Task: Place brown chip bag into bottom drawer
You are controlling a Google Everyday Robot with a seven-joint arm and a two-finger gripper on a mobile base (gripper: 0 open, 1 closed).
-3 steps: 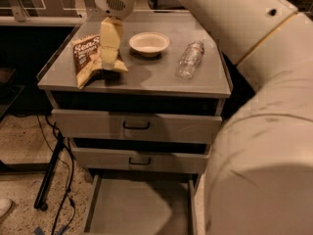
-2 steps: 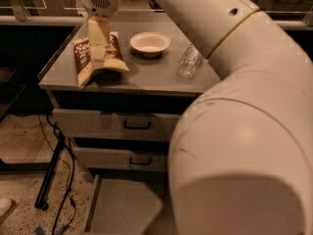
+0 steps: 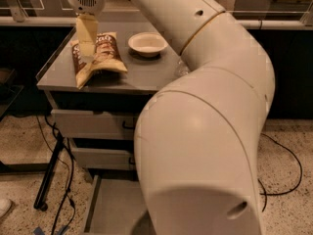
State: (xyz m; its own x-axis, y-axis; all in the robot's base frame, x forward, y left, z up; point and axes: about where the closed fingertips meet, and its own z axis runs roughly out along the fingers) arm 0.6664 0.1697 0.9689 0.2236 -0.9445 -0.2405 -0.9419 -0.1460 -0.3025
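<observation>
**Gripper at the bag, drawer far below**

The gripper hangs over the back-left part of the cabinet top, right at the left upper half of the bag. I cannot tell whether its jaws are open or already closed on the bag. The bag is on the top, just left of the bowl, and well above the open bottom drawer.

What could go wrong, as I judge it:
- A hold here would be near one edge of a crinkly, slippery bag. It may slide out or swing when lifted.
- The bowl is close by, so a sideways sweep could knock it.
- The path down passes the front lip of the top and two shut upper drawers. A dangling corner could snag there.
- The arm hides much of the drawer's right side, so a drop aimed there is hard to check. The bag could land on a side wall or on the floor.

The bag's long axis runs roughly back to front, slanted a little. Its printed brown end points to the back. Its pinched tan end points to the front-left edge of the top, and the face with the lettering is up.
</observation>
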